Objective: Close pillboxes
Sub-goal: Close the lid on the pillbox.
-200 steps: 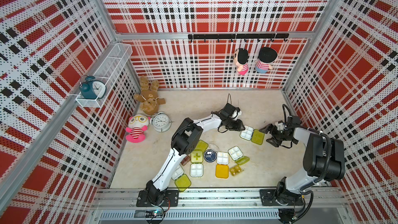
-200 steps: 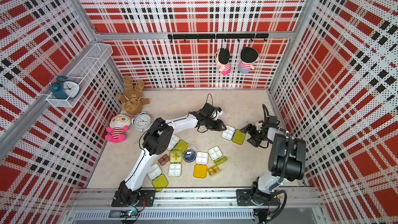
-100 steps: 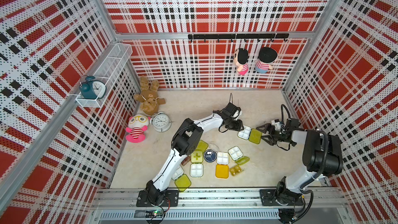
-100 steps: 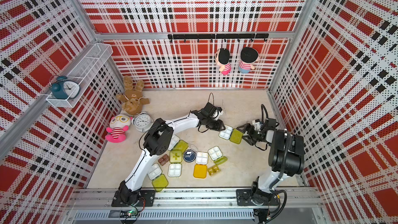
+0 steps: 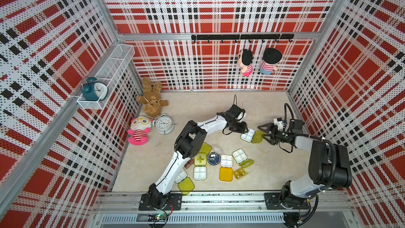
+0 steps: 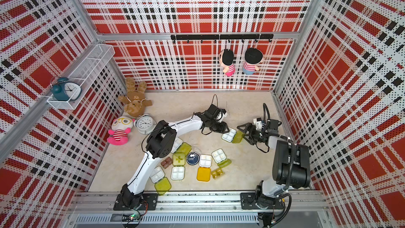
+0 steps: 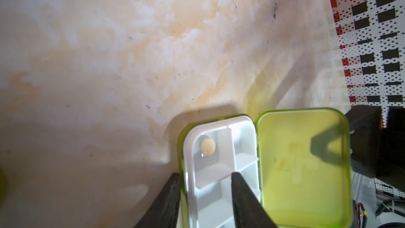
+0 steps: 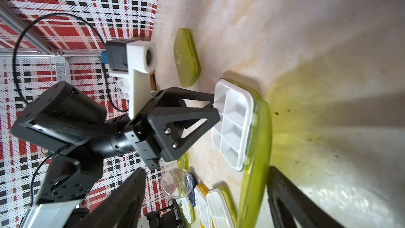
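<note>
One open pillbox (image 5: 248, 135): we saw left gripper (image 7: 205, 174) pinch its white tray (image 7: 245, 141); right gripper (image 5: 262, 131) stood wide open around lime lid (image 7: 302, 161).

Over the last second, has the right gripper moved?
Yes. The right gripper has slid away from the side wall, toward the green lid of the open pillbox; its open jaws now flank the lid's edge.
</note>
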`<state>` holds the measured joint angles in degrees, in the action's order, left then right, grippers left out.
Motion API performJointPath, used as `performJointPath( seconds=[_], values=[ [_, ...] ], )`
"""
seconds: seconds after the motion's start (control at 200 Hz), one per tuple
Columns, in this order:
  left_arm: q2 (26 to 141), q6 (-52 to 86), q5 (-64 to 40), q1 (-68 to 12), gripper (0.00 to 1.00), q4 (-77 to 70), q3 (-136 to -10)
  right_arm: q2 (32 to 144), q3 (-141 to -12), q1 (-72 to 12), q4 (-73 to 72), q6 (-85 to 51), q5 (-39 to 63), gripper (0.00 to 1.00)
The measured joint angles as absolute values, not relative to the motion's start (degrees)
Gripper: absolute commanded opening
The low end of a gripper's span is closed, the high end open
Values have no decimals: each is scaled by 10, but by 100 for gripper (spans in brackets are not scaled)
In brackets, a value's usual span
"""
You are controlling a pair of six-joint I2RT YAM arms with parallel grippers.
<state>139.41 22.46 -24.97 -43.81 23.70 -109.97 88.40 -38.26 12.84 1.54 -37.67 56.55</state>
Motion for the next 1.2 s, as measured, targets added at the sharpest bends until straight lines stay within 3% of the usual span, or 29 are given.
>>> performJointPath(
  seconds=[0.486, 0.882, 1.197],
  values=[
    [1388, 243, -265, -423, 41, 222, -1083, 933, -435, 59, -28, -430, 557, 88],
    [1329, 288, -279, -338, 52, 190, -1011, 948, -455, 58, -8, -425, 536, 87],
    [1344, 306, -351, -389, 51, 144, -1039, 958, -455, 58, 56, -393, 509, 84]
  ],
)
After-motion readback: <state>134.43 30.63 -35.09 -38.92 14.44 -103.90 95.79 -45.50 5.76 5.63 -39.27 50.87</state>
